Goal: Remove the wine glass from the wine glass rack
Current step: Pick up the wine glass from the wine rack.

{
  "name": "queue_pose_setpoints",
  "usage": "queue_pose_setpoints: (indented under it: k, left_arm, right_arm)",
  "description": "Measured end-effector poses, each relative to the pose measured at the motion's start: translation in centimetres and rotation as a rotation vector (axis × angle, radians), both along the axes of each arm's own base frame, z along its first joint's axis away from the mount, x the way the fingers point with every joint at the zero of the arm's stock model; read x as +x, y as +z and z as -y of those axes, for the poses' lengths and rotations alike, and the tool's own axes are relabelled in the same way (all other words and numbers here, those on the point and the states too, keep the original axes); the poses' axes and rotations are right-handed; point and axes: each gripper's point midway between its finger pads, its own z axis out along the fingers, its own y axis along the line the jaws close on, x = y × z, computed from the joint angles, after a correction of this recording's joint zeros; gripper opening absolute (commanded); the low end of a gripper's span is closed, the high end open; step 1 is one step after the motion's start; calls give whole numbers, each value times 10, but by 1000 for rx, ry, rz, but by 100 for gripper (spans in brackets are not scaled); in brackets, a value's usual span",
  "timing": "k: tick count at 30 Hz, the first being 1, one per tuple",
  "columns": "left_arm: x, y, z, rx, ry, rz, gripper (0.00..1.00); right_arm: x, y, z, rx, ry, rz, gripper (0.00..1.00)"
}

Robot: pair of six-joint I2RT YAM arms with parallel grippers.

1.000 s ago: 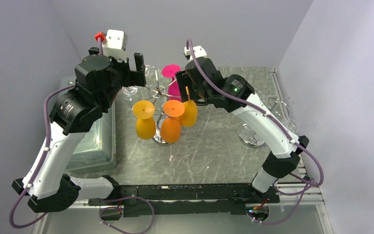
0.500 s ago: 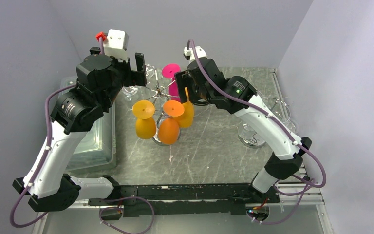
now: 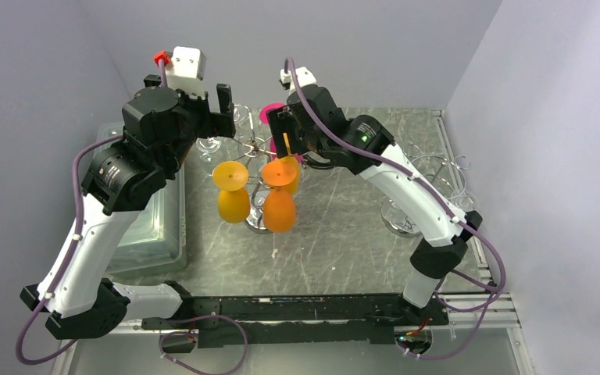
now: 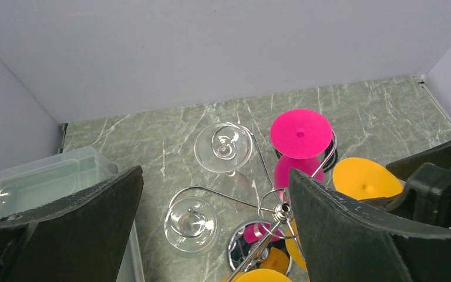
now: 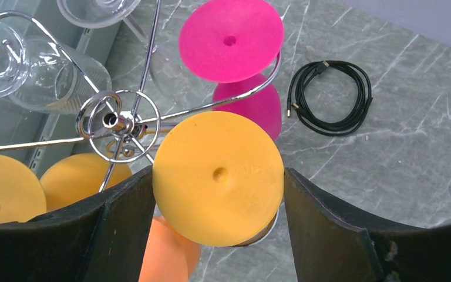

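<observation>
Two grippers hang over the wine glass rack [image 4: 279, 210], which stands on the table [image 3: 336, 242] toward the back. The right gripper [image 3: 285, 141] has its fingers [image 5: 123, 217] pressed to both edges of the orange wine glass's [image 5: 218, 176] round foot, right beside the rack's hub; whether it's clear of the wire, can't tell. The left gripper [image 4: 215, 176] gapes wide, empty, above the clear glasses [image 4: 223, 148].

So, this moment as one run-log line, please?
right gripper: shut on orange wine glass; left gripper: open, empty; wine glass rack: upright
</observation>
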Motion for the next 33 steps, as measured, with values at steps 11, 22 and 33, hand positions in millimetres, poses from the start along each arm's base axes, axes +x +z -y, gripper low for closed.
queue_pose_setpoints:
  k: [11, 22, 33]
  left_arm:
    - [1, 0, 1, -2, 0, 2, 99]
    - [1, 0, 1, -2, -2, 2, 99]
    - [7, -9, 17, -16, -44, -31, 99]
  right_arm:
    - [19, -2, -1, -52, -50, 46, 42]
    - [33, -4, 12, -88, -112, 68, 42]
    - [34, -5, 42, -101, -169, 67, 41]
